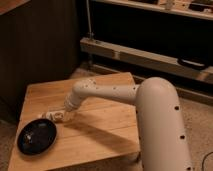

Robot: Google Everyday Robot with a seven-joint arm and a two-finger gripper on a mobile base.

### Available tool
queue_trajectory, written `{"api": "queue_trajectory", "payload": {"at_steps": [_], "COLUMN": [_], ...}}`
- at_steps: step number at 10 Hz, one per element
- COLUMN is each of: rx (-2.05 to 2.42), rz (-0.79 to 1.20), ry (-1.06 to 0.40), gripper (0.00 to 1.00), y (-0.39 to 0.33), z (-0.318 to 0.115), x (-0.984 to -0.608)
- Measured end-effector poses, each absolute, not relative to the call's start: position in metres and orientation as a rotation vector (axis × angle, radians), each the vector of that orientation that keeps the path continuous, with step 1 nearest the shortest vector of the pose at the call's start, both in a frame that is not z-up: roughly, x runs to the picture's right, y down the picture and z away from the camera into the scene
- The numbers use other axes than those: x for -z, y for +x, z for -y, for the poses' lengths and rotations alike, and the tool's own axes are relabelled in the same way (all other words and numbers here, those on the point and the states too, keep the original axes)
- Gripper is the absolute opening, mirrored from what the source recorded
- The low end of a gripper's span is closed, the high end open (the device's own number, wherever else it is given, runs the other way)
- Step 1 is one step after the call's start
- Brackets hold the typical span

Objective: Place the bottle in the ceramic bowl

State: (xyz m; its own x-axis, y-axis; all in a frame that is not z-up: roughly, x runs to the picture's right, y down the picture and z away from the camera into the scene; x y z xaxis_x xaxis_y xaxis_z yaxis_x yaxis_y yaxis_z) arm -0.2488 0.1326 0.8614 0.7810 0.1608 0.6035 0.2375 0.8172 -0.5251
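Dim, warm light fell on a low wooden table (102, 134) with a planked top. It stood on a speckled floor (200, 107) in front of a dark wall, and a long pale rail (145, 54) ran across the background behind it. From the right of the view, the robot's bulky white body (162, 130) rose beside the table's near corner. Its white arm (102, 92) reached leftward over the boards and bent down towards the left front part of the top. The gripper (56, 116) hung low there, just above the wood, pointing left. Whether it was clamped on the bottle (46, 115), a small white shape lying roughly level and sticking out from under the claw, was hard to make out. The ceramic bowl (36, 137), round, shallow and glossy black, sat on the table's left front corner. The bottle's left end lay right at the bowl's upper rim and was not yet inside the dish. The arm's shadow stretched across the boards to the right of the bowl.
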Motion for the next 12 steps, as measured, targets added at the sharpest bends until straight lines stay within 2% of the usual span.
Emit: {"api": "queue_trajectory", "payload": {"at_steps": [4, 5, 7, 10, 12], "rx": [0.084, 0.084, 0.086, 0.122, 0.175], "rz": [0.64, 0.641, 0.663, 0.687, 0.703], "ry": [-0.665, -0.669, -0.654, -0.618, -0.618], "gripper": [0.12, 0.05, 0.0, 0.0, 0.0], "y": [-0.257, -0.257, -0.258, -0.265, -0.279], "z": [-0.137, -0.136, -0.122, -0.109, -0.118], "x": [-0.862, -0.86, -0.842, -0.811, -0.79]}}
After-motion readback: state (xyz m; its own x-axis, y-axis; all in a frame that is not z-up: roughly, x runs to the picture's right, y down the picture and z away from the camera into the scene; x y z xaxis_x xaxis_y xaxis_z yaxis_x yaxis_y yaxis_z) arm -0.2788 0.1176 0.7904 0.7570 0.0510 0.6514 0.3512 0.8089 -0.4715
